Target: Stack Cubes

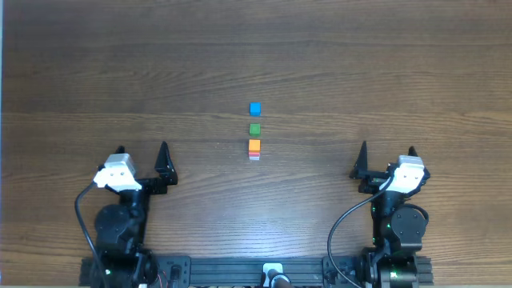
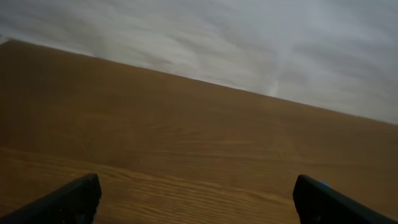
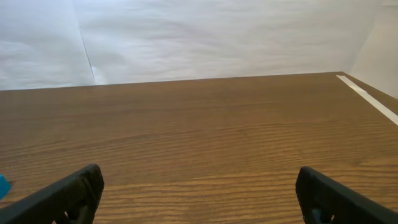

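Five cubes stand in a short column at the middle of the table (image 1: 400,64): blue cube (image 1: 254,109) farthest from the bases, green cube (image 1: 254,129) next, and orange cube (image 1: 254,145) nearest, stacked on a pink and a white one. The step in hand is judged to be the left arm's drawing back from the cubes, with the next approach best done by lowering one gripper squarely over a single cube, with its fingers straddling opposite faces and clear of the close neighbours. Both arms sit folded near their bases, left gripper (image 1: 142,150) and right gripper (image 1: 387,150) well apart from the cubes, jaws spread wide and holding nothing.
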`<action>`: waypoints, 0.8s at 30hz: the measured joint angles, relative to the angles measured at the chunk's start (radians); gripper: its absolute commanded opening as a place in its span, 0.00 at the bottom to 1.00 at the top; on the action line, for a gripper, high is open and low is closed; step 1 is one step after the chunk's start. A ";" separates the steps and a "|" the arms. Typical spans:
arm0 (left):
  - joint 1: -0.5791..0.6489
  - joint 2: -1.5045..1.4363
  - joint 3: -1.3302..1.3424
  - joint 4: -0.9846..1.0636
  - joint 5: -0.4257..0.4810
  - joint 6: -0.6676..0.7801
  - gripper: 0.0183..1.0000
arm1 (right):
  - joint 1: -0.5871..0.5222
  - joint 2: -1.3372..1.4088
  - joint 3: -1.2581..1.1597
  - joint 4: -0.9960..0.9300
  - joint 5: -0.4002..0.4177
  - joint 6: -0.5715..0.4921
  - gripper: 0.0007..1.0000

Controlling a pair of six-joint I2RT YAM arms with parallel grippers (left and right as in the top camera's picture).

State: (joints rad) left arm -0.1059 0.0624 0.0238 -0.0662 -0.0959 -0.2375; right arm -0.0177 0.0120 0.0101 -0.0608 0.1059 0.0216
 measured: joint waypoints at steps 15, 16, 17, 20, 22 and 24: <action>0.163 -0.048 -0.007 -0.005 0.164 0.036 1.00 | 0.000 0.000 0.000 0.000 0.000 0.000 0.99; 0.167 -0.048 -0.007 -0.005 0.165 0.036 1.00 | 0.000 0.000 0.000 0.000 0.000 0.001 0.99; 0.169 -0.048 -0.007 -0.005 0.166 0.036 1.00 | 0.000 0.000 0.000 0.000 0.000 0.000 0.99; 0.171 -0.048 -0.007 -0.005 0.168 0.036 1.00 | 0.000 0.000 0.000 0.000 0.000 0.000 0.99; 0.171 -0.048 -0.007 -0.005 0.168 0.036 1.00 | 0.000 0.000 0.000 0.000 0.000 0.000 0.99; 0.171 -0.048 -0.007 -0.005 0.168 0.036 1.00 | 0.000 0.000 0.000 0.000 0.000 0.000 0.99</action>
State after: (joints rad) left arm 0.0650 0.0147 0.0166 -0.0708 0.0723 -0.2016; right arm -0.0177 0.0120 0.0101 -0.0608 0.1059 0.0219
